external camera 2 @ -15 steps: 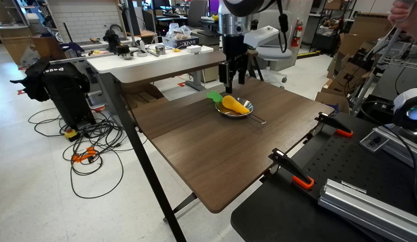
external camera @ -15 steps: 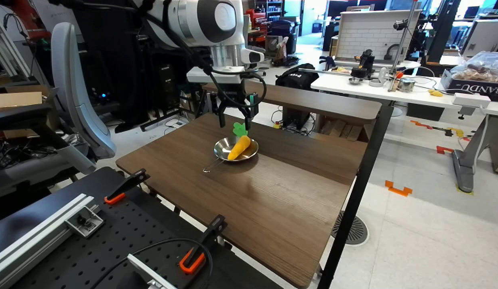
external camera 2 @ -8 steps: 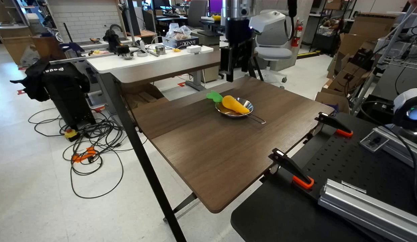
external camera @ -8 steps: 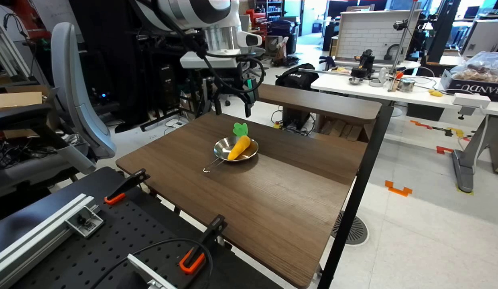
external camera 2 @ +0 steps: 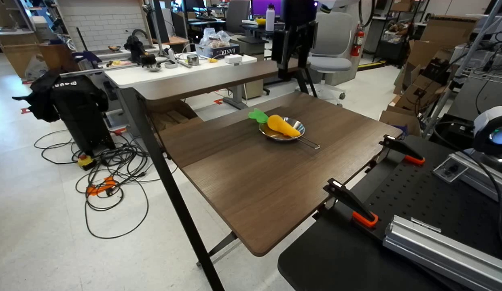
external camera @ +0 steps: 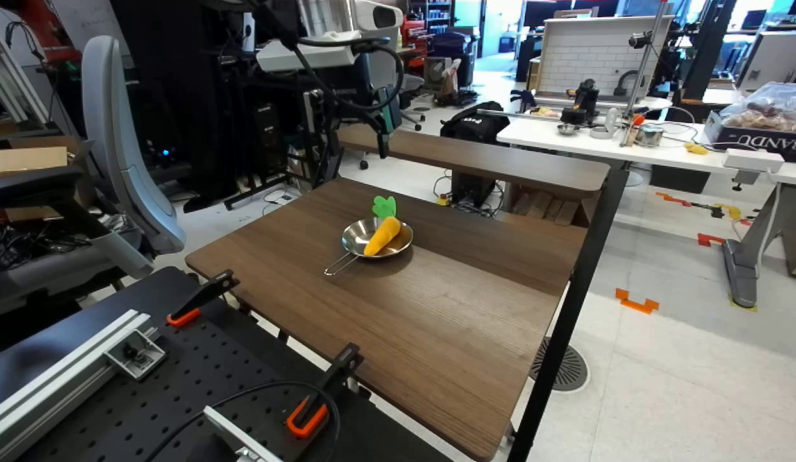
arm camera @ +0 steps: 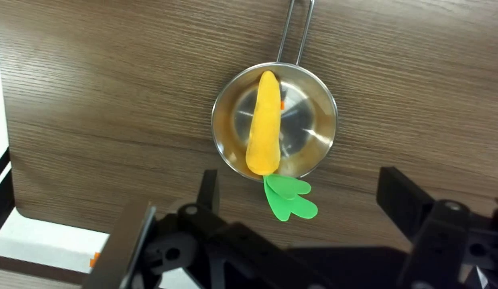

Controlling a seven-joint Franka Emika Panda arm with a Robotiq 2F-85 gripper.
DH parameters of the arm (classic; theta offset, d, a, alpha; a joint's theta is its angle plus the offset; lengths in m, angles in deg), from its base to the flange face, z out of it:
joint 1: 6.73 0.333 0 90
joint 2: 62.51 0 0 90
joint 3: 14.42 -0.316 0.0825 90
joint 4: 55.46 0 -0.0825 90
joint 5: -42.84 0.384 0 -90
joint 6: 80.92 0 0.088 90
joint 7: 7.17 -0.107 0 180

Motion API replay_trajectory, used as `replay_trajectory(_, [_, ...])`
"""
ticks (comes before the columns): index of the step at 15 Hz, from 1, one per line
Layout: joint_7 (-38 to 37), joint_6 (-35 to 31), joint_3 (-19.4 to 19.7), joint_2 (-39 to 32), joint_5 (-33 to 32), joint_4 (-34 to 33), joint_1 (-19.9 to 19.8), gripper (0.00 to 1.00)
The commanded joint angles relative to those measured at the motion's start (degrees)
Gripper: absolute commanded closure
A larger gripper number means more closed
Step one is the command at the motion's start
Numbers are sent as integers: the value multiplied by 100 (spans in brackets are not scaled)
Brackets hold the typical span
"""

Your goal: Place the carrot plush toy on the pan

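The carrot plush toy, yellow-orange with a green leafy tuft, lies in the pan in both exterior views (external camera: pixel 382 236) (external camera 2: pixel 284 126) and the wrist view (arm camera: pixel 265 124). Its tuft hangs over the rim opposite the handle. The pan, round, shallow and shiny silver with a thin wire handle, rests on the brown table in both exterior views (external camera: pixel 355 240) (external camera 2: pixel 296 124) and the wrist view (arm camera: pixel 319 120). My gripper (arm camera: pixel 298 171) is open and empty, fingers wide apart. In both exterior views my gripper (external camera: pixel 358 151) (external camera 2: pixel 293 72) is well above the table, behind the pan, touching neither thing.
The brown table (external camera: pixel 436 321) has a raised shelf (external camera: pixel 500 157) along its back. Black clamps with orange pads (external camera: pixel 202 299) (external camera: pixel 326 390) hold the edge of a black perforated board (external camera: pixel 199 398) beside the table. A grey chair (external camera: pixel 125 147) stands beside the table.
My gripper has risen, staying open. The carrot and the pan have not moved.
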Motion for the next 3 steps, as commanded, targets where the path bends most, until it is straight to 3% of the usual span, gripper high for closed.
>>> replay_trajectory(1, [-49, 12, -77, 111, -44, 77, -64, 0])
replay_trajectory(3, [-62, 13, -84, 179, -51, 128, -64, 0])
